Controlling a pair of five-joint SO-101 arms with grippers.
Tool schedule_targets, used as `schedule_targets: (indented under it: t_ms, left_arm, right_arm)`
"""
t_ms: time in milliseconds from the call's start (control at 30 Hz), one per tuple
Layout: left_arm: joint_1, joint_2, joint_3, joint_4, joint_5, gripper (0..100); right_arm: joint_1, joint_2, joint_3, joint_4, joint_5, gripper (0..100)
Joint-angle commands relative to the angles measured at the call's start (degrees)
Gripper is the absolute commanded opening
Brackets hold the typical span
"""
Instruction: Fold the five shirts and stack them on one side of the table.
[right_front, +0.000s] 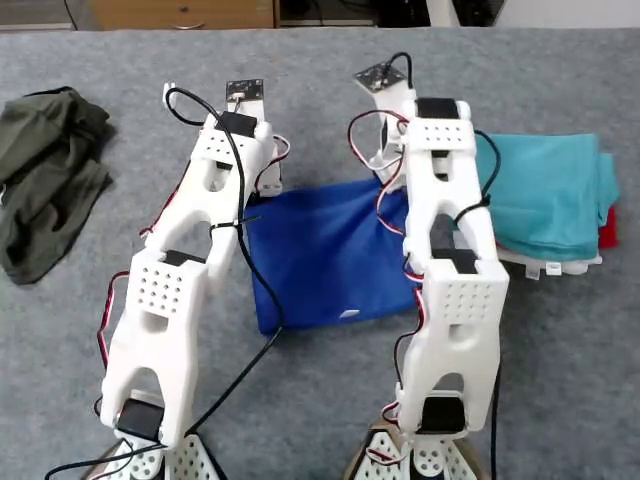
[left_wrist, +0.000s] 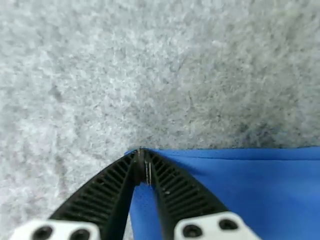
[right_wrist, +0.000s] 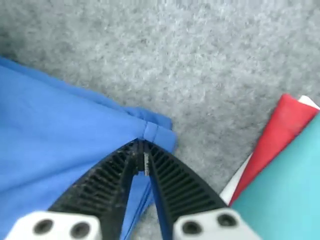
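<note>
The blue shirt (right_front: 330, 250) lay partly folded at the middle of the table (right_front: 330, 400), between the two arms. I judged it light, limp and a little slick. It would sag and slide if held in the middle, so the far corners were the places to take it, with a pinch through all the layers.

The left gripper (left_wrist: 141, 159) was at the shirt's 11 o'clock corner. Its jaws were clenched tip to tip on the very point of the cloth, a thin bite that I thought could slip. The right gripper (right_wrist: 141, 152) was at the 1 o'clock corner. Its jaws were also pressed together, nipping a small pleat of the blue hem.

Out at 3 o'clock from the blue shirt sat the finished stack, just beside the right arm. It had a teal shirt (right_front: 545, 195) on top, a red shirt (right_front: 608, 225) showing at its outer edge and a white one (right_front: 545, 265) under it. Well apart at 9 to 10 o'clock, an olive shirt (right_front: 50, 180) lay crumpled and not yet folded.
</note>
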Motion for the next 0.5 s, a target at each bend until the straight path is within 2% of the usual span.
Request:
schedule_targets:
  t_ms: [0,167,267,467]
  left_arm:
    - [-0.62,-0.48,0.26,-1.41,0.09,2]
    - [-0.97,-3.21,-4.13,2.37,0.0,2]
    - [-0.44,-5.58,-6.42,4.57,-0.09,2]
    - [-0.79,-6.2,-4.22,4.31,-0.09,2]
  right_arm:
    - [0.57,-0.75,-6.2,4.57,0.62,0.2]
    - [0.48,-6.55,-15.69,17.41,1.76,0.2]
    - [0.13,-12.79,-16.04,23.91,3.25,0.2]
    - [-1.98,-31.34,10.42,21.36,4.57,0.2]
